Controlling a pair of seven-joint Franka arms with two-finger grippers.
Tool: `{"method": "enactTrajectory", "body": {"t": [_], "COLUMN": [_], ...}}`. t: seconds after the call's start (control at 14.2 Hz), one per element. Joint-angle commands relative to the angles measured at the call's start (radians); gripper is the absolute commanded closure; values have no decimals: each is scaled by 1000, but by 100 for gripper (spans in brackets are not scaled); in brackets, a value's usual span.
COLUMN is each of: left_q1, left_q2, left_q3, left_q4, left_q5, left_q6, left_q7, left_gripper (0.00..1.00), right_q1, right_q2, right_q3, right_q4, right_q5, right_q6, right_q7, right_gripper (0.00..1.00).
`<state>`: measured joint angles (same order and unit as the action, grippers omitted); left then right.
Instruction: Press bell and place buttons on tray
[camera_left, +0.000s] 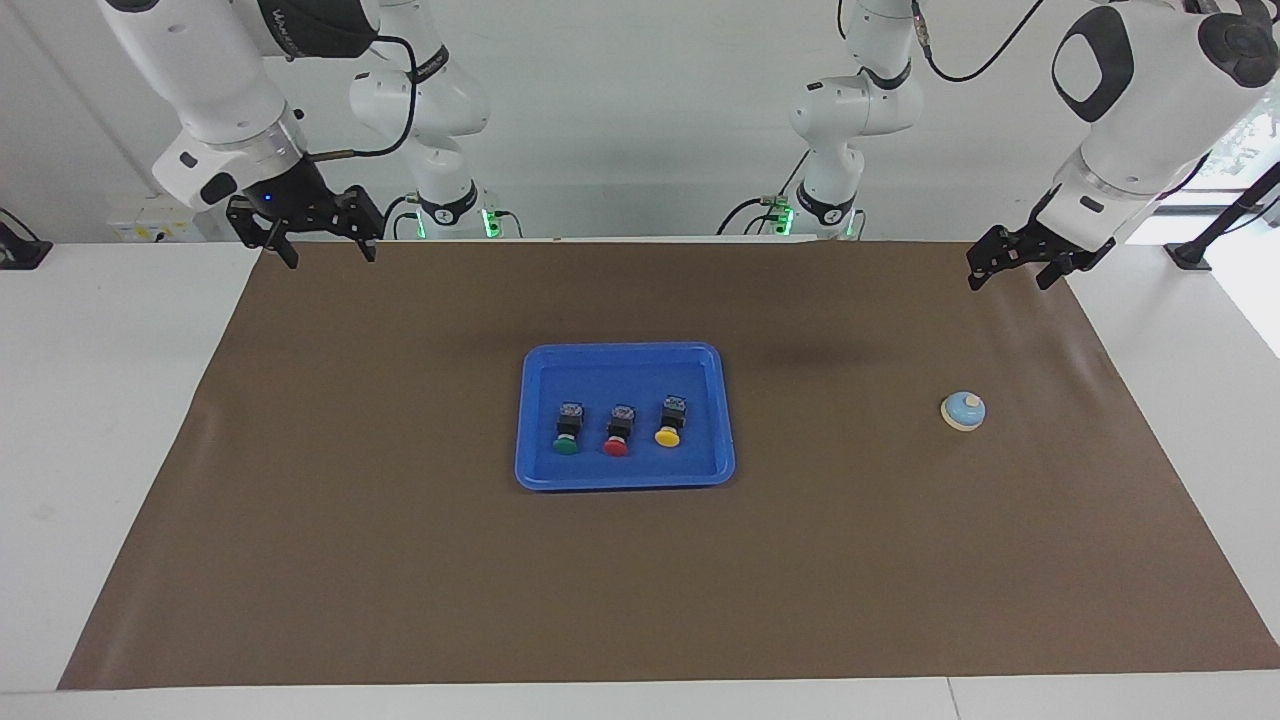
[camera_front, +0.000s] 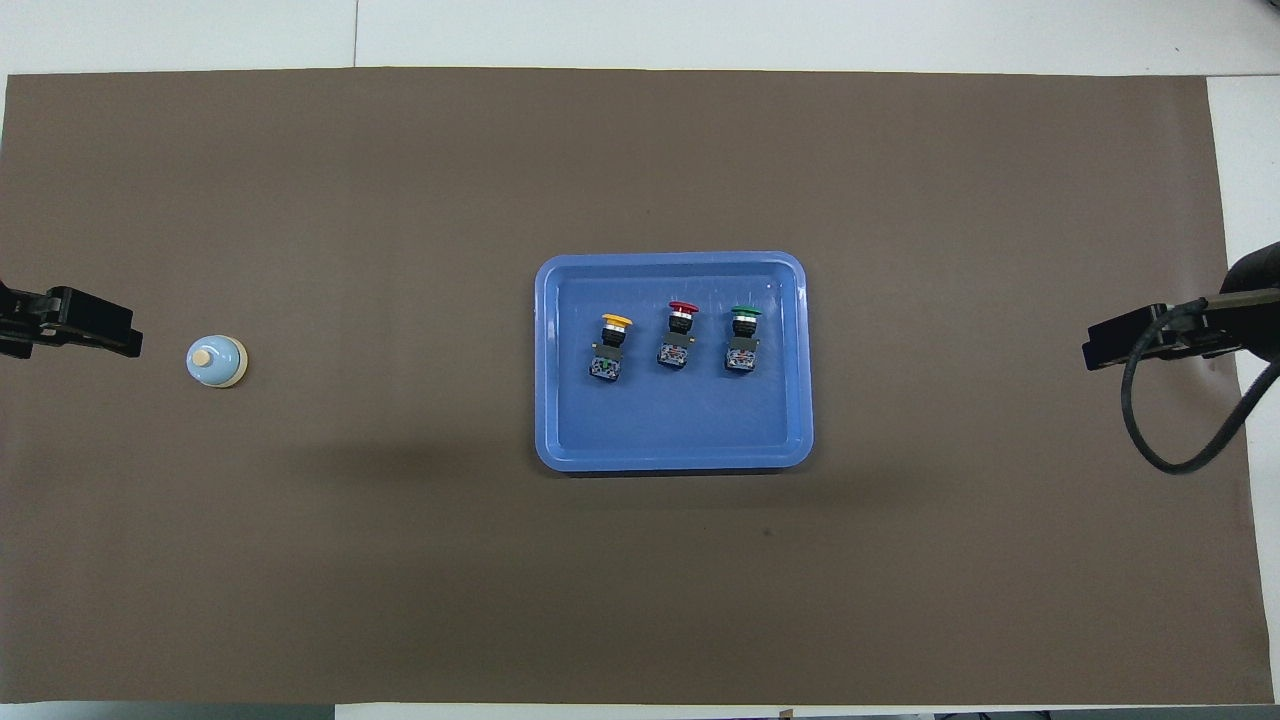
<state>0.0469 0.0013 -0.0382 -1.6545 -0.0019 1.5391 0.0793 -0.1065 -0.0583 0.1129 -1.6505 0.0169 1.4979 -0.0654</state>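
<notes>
Here, in the facing view, the right gripper (camera_left: 320, 245) is hanging in the air over the brown mat's (camera_left: 400, 560) corner at about ten o'clock, its two black fingers spread apart and gripping nothing. The left gripper (camera_left: 1010, 268) is hovering over the mat's corner at about two o'clock, fingers likewise parted and empty. Lettering is showing on the right arm's dark band, too small to read. The blue tray (camera_left: 625, 480) is sitting at the middle of the mat, a smooth plastic rectangle with rounded corners and a raised rim. Three buttons are lying in it in a row, each a blocky black body with a round cap: the green button (camera_left: 566, 438) toward the right arm's end, the red button (camera_left: 617, 439) in the middle, the yellow button (camera_left: 669, 428) toward the left arm's end. The bell (camera_left: 963, 410), a pale blue dome on a cream base with a cream knob, is standing at three o'clock from the tray, well apart from it.

In the overhead view, the left gripper (camera_front: 70, 322) is poking in at nine o'clock, just beside the bell (camera_front: 215, 360) but not touching it. The right gripper (camera_front: 1140, 340) is showing at three o'clock, a black cable looping below it. The tray (camera_front: 673, 455) is holding the yellow button (camera_front: 611, 348), red button (camera_front: 678, 335) and green button (camera_front: 742, 340), caps pointing away from the robots.
</notes>
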Motion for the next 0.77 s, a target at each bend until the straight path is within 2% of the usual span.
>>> {"method": "enactTrajectory", "body": {"t": [0.0, 0.56, 0.63, 0.7], "left_q1": [2, -16, -7, -1], "left_q2": [-23, -29, -30, -33], "left_q3": [1, -2, -2, 3], "left_q4": [-21, -27, -37, -53], "left_q5": [-4, -4, -4, -4], "left_q6": [16, 1, 21, 39], "left_q7": [-6, -47, -62, -64], "left_gripper": [0, 0, 68, 100], "right_q1": [-18, -18, -18, -18], "right_q2": [-12, -12, -12, -12], "right_q3": [11, 11, 11, 11], "right_q4": [-6, -6, -6, -6], "right_q5": [9, 9, 9, 9], "right_q6": [-10, -10, -10, -10], "right_q7": [-10, -11, -11, -10], "right_gripper": [0, 0, 0, 0]}}
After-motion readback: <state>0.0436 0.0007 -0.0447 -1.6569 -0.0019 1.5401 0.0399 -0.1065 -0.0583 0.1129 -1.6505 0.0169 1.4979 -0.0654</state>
